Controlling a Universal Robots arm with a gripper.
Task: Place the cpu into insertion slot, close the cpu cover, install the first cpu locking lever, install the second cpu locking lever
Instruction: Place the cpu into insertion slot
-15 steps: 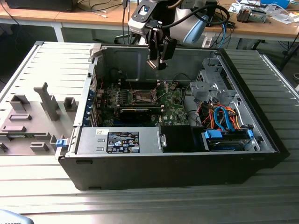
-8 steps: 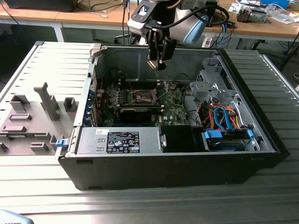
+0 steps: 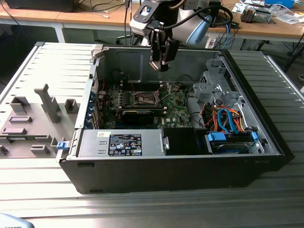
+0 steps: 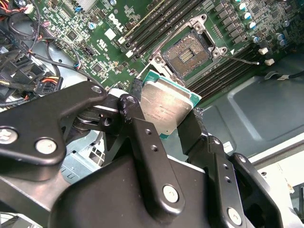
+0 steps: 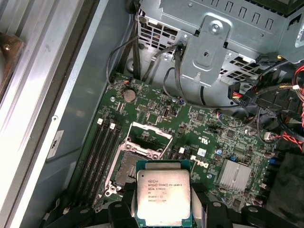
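Note:
My gripper (image 3: 159,64) hangs above the open computer case, shut on the cpu (image 4: 167,107), a flat square chip with a silvery top and green edge. In both wrist views the black fingers (image 4: 135,114) clamp two opposite sides of the cpu (image 5: 163,195). The insertion slot (image 5: 126,171) lies bare on the green motherboard (image 5: 199,128), below and a little to one side of the chip. The slot (image 4: 187,52) holds nothing. The cpu cover (image 5: 152,128) stands raised at the slot's edge. A thin locking lever (image 4: 240,58) sticks out beside the socket. In the exterior view the slot (image 3: 145,98) sits mid-board.
The case walls (image 3: 118,57) surround the board. A metal drive cage (image 3: 213,88) and coloured cables (image 3: 225,118) fill the exterior view's right; a power supply (image 3: 123,142) lies in front. Memory slots (image 5: 102,152) flank the socket. Grey fixtures (image 3: 47,102) stand on the table.

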